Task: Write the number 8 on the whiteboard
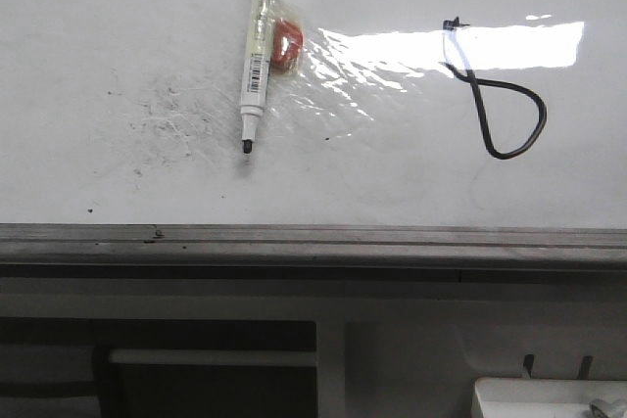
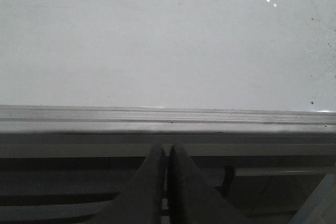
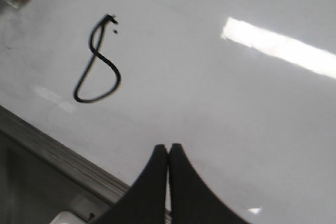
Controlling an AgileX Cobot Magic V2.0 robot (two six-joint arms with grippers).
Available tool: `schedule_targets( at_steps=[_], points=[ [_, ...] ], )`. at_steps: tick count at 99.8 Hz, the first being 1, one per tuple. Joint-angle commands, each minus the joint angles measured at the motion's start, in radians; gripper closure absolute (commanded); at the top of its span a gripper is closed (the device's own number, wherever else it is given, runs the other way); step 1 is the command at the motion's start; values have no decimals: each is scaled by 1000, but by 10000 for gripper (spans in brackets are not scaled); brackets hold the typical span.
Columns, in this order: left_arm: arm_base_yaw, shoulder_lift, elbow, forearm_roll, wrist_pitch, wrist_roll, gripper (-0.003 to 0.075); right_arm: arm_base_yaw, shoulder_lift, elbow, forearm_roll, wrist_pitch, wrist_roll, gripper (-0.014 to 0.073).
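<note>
The whiteboard point(image 1: 411, 183) fills the front view, glossy white with a grey metal front edge point(image 1: 313, 237). A thin black number 8 point(image 1: 495, 95) is drawn at its right, tilted, with a small tick at its far end; it also shows in the right wrist view point(image 3: 97, 64). A white marker point(image 1: 257, 56) lies uncapped on the board at centre left, tip toward the front. My left gripper point(image 2: 168, 150) is shut and empty, just off the board's front edge. My right gripper point(image 3: 168, 149) is shut and empty over bare board, apart from the 8. Neither gripper shows in the front view.
A crinkled clear plastic wrap with a red-orange object point(image 1: 286, 44) lies beside the marker. Grey speckled smudges point(image 1: 162, 119) mark the board's left part. A bright glare patch point(image 1: 509, 46) lies across the board. Below the front edge stand a white frame point(image 1: 211, 357) and a white object point(image 1: 549, 398).
</note>
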Motion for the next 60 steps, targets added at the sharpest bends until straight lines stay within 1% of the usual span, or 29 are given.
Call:
schedule_targets(
  at_steps=[1, 10, 14, 20, 33, 60],
  points=[
    [6, -26, 39, -16, -27, -12, 741, -62, -30, 41, -6, -130, 43, 657],
    [6, -26, 39, -16, -27, -12, 741, -102, -96, 103, -6, -116, 81, 657],
    [6, -26, 39, -16, -27, -12, 741, -115, -105, 99, -7, -45, 87, 657],
    [6, -26, 39, -17, -27, -12, 741, -124, -96, 99, -7, -9, 87, 657],
    [6, -26, 39, -17, -27, -12, 741, -124, -105, 101, -11, 122, 87, 657],
    [6, -26, 39, -17, -27, -12, 741, -124, -105, 101, -11, 114, 87, 657]
  ],
)
